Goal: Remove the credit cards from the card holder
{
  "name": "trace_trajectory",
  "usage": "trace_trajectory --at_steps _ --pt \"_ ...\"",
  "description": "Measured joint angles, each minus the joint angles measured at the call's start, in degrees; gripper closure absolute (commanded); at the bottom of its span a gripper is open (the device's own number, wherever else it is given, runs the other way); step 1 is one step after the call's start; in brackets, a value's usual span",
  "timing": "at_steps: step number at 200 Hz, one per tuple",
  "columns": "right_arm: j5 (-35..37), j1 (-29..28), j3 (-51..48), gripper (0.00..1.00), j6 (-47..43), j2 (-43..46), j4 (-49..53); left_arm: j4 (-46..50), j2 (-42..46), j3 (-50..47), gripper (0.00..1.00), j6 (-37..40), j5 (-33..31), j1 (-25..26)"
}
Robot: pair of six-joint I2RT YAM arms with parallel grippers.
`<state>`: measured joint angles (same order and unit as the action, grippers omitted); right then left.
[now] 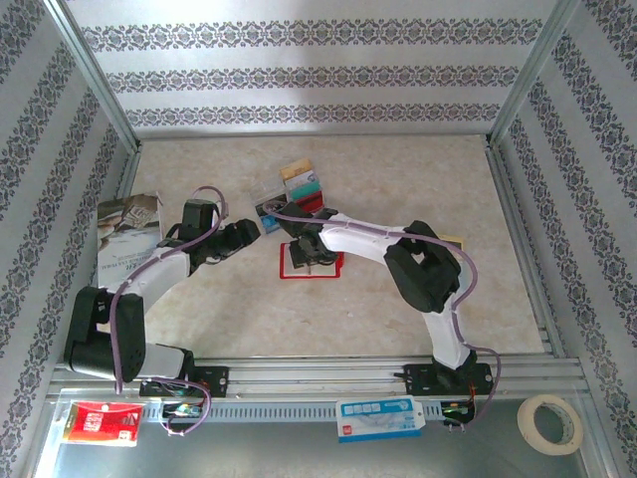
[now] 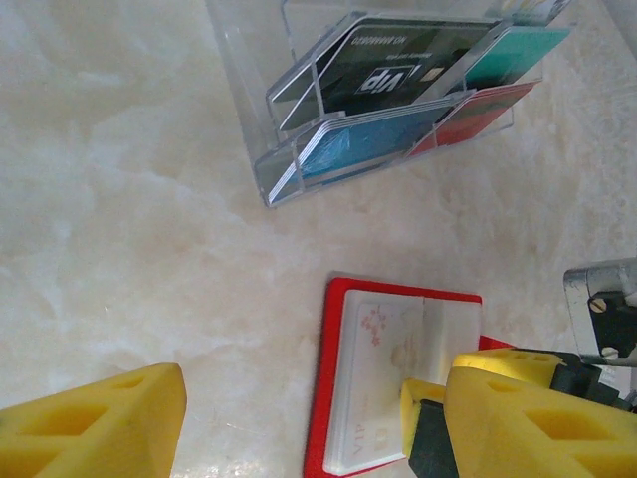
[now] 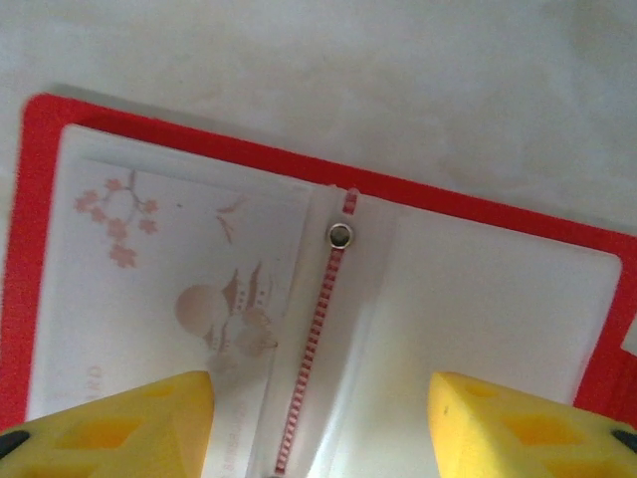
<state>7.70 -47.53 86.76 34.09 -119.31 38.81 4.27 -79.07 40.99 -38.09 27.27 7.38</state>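
The red card holder [image 1: 295, 269] lies open and flat on the table, its pale clear pockets facing up. A pale card [image 3: 169, 289] with a blossom print sits in its left pocket, also seen as the pale card [image 2: 373, 383]. My right gripper [image 3: 320, 418] hovers open just above the card holder [image 3: 458, 214], its fingers on either side of the spine. My left gripper [image 2: 317, 413] is open beside the card holder's [image 2: 320, 398] left edge. Behind, a clear stand [image 2: 261, 174] holds black [image 2: 398, 65], teal [image 2: 518, 50], blue [image 2: 368, 144] and red [image 2: 478, 115] credit cards.
A magazine [image 1: 127, 239] lies at the far left by the wall. A red-and-white packet [image 1: 100, 423], a blue-and-white packet [image 1: 378, 416] and a tape roll [image 1: 550, 423] rest on the near metal ledge. Patterned walls close in three sides.
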Motion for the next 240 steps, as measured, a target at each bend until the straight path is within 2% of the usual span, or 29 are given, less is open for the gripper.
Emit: trace_trajectory --at_steps 46,73,137,195,217,240 --pt "0.00 -0.26 1.36 0.49 0.00 -1.07 0.66 0.00 -1.05 0.00 0.31 0.24 1.81 0.00" --pt "-0.31 -0.26 0.83 0.50 -0.04 -1.05 -0.07 -0.02 -1.05 -0.07 0.31 0.22 2.99 0.00" --pt "-2.29 -0.39 -8.92 0.50 -1.55 5.22 -4.76 -0.17 -1.03 -2.58 0.32 0.13 4.07 0.17" --pt "-4.00 -0.37 -10.64 0.53 -0.87 10.54 -4.90 -0.44 -0.81 -2.78 0.36 -2.97 3.63 4.57" --pt "-6.16 0.55 -12.90 0.57 -0.39 14.64 -8.83 -0.46 -0.72 -2.78 0.44 -5.01 2.54 8.39" --pt "-10.47 2.25 -15.26 0.68 0.35 15.85 -13.03 -1.05 -1.31 -2.75 0.56 -7.93 1.25 12.59"
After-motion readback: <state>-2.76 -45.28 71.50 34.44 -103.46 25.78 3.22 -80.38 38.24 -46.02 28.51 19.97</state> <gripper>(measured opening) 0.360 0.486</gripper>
